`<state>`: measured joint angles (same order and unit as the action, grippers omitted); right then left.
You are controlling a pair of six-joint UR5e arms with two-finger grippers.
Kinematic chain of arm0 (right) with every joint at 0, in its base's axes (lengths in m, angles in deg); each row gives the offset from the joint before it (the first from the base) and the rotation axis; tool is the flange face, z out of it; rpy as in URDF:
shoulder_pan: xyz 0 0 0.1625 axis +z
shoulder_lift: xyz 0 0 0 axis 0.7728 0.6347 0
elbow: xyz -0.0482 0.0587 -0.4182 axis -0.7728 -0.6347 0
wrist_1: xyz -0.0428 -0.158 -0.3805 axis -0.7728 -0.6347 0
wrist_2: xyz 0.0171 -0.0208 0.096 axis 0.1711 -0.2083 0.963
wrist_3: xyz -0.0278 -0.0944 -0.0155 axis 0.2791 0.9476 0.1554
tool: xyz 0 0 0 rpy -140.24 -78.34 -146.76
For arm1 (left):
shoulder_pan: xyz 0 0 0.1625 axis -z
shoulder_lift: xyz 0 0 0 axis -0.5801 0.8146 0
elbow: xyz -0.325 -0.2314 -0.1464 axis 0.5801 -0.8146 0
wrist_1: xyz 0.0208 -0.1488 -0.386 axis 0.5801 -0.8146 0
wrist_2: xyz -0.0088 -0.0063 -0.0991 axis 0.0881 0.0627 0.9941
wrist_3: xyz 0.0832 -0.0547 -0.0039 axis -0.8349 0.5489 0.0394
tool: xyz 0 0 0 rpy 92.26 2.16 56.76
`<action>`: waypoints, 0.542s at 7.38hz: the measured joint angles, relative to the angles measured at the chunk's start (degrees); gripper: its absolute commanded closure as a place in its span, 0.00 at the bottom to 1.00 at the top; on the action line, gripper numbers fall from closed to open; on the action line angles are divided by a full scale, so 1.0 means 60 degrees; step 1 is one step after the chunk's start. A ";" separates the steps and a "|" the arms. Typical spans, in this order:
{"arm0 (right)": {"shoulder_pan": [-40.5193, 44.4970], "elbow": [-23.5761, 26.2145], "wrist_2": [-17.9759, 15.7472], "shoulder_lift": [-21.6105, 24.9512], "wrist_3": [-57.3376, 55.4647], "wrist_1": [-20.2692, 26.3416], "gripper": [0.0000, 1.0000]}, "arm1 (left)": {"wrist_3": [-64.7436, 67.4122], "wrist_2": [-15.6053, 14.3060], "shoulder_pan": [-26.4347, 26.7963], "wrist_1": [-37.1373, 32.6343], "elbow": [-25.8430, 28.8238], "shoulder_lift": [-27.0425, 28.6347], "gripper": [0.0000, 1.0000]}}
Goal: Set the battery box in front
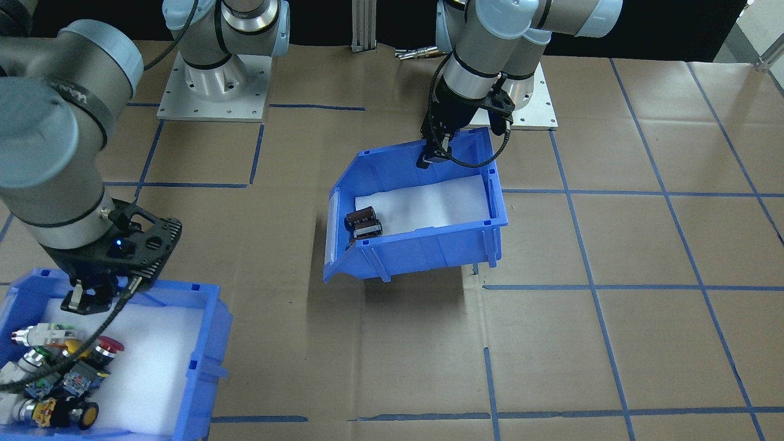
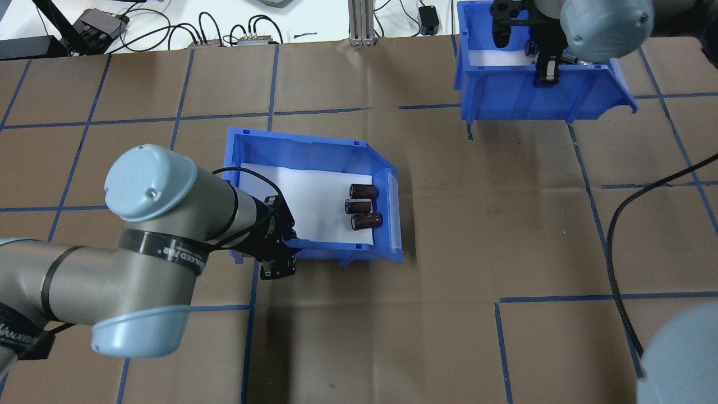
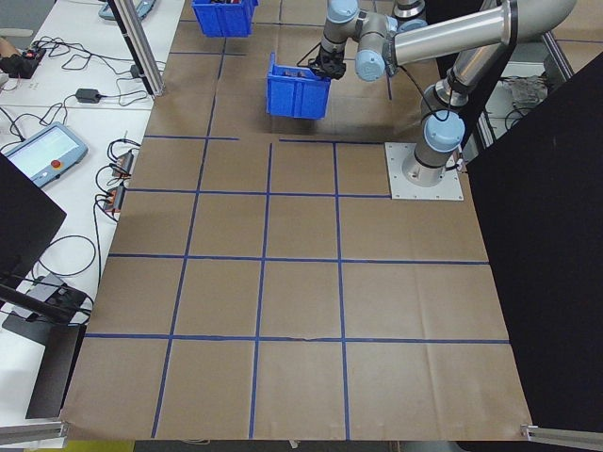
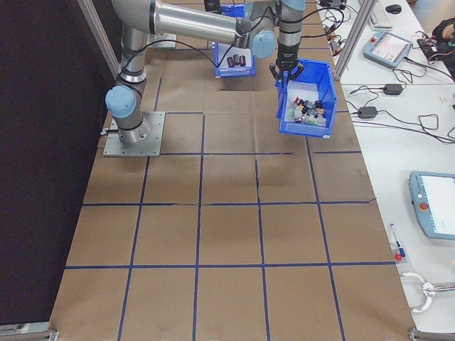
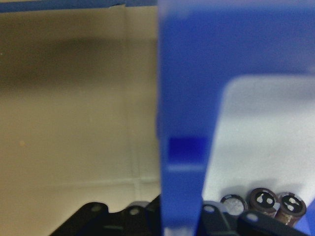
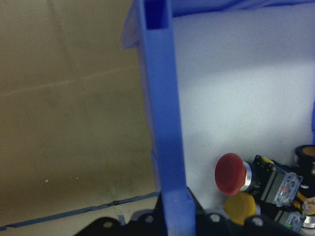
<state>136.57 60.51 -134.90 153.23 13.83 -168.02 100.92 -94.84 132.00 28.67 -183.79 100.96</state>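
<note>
The battery box point(image 2: 314, 151) is a blue bin with a white liner, and three dark brown cells point(image 2: 362, 206) lie near its sloped end. It hangs tilted a little above the table, with its shadow below it. My left gripper point(image 2: 277, 255) is shut on its near wall. The front view shows the gripper point(image 1: 435, 156) clamped on the box point(image 1: 429, 245) rim. In the left wrist view the blue wall point(image 5: 182, 123) runs between the fingers, with the cells point(image 5: 266, 201) beside it. My right gripper point(image 1: 86, 300) is shut on the wall of the switch bin point(image 1: 202, 343).
The switch bin point(image 2: 538, 101) holds coloured push-buttons point(image 6: 231, 172) and sits at the far right of the overhead view. Brown cardboard with a blue tape grid covers the table. The arms' base plates point(image 1: 211, 92) sit at the robot's edge. A black cable point(image 2: 617, 224) crosses the right side.
</note>
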 measured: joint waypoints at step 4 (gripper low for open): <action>-0.0523 0.3358 0.0426 0.2358 0.1258 -0.1833 1.00 | -0.0259 0.1701 -0.0648 -0.0059 0.2313 0.2445 1.00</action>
<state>133.43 80.66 -132.34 167.38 21.38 -179.01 99.36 -84.63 128.11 28.31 -169.91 115.63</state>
